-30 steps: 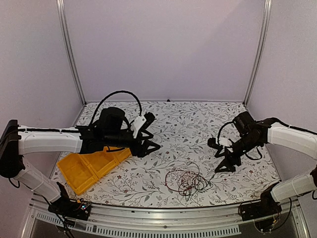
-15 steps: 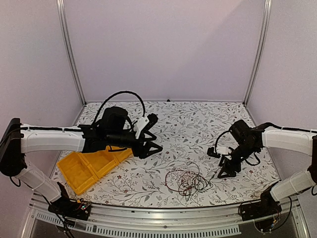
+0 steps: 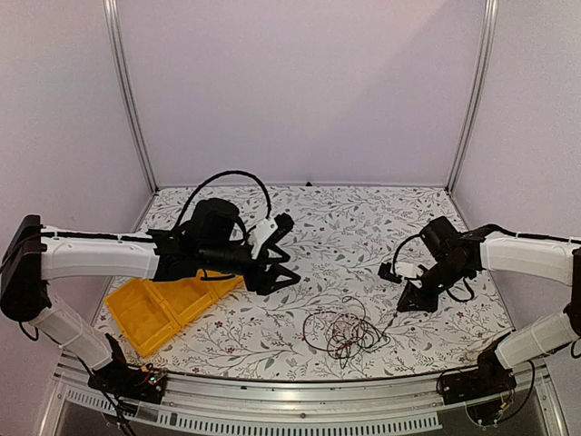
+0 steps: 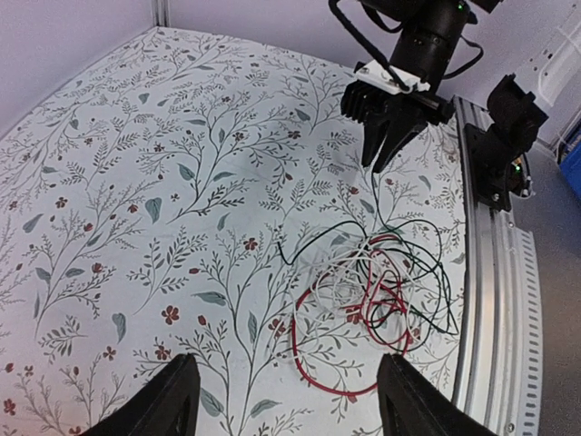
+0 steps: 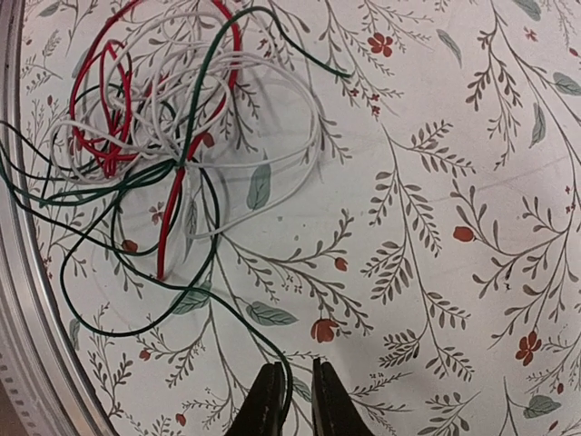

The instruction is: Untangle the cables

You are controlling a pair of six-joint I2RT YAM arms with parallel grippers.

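Observation:
The cables (image 3: 343,331) lie in a loose tangle of red, white and dark green wires near the table's front edge. The left wrist view shows the tangle (image 4: 372,282), and so does the right wrist view (image 5: 163,109). One dark green cable (image 5: 118,333) trails out of it and runs in between the fingers of my right gripper (image 5: 300,365), which is closing on its end. That gripper (image 3: 404,306) points down at the table just right of the tangle. My left gripper (image 3: 292,250) hovers open to the tangle's upper left, and nothing is between its fingers (image 4: 177,400).
A yellow bin (image 3: 159,304) stands upright on the table at the left, under the left arm. An aluminium rail (image 4: 490,309) borders the table close beside the tangle. The right arm's base (image 4: 504,136) stands on that rail.
My right gripper has gone from wide open to nearly closed around the dark green cable's end and shifted slightly down. The left arm has edged right, toward the tangle.

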